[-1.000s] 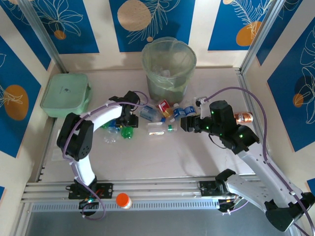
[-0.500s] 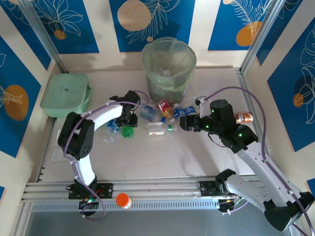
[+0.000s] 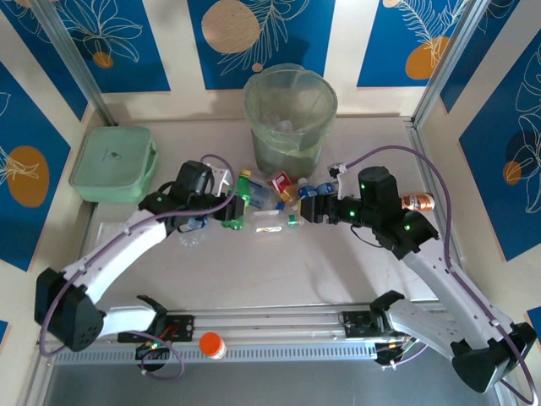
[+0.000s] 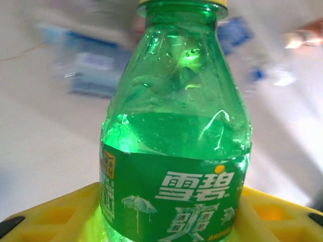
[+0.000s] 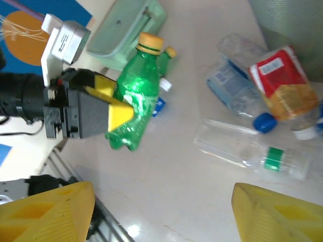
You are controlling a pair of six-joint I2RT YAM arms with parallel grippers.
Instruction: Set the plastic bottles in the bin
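The left tool (image 3: 226, 207) is now pinching a green bottle (image 3: 239, 203). Half a second ago that bottle lay on its side on the worktop (image 3: 279, 271) among the others. The left wrist view has the yellow pads on both sides of the label and the yellow cap pointing away. In the right wrist view the bottle appears to hang clear of the surface, though I cannot be sure its base has lifted off.

The left arm has also drawn its elbow back and folded more, and the bottle now sits a little nearer the bin (image 3: 287, 150). The bin stands at 12 o'clock on the worktop, roughly 1 o'clock from the held bottle.

So one more pickup is done, and I judge the carry and drop over the rim are still to come.

The right tool (image 3: 311, 211) has hardly moved. Its fingers are spread wide and empty, facing the cluster from 3 o'clock. A clear bottle (image 3: 275, 222), a red-labelled bottle (image 3: 281, 182) and a blue-labelled bottle (image 3: 258, 196) still lie at the bin's foot.
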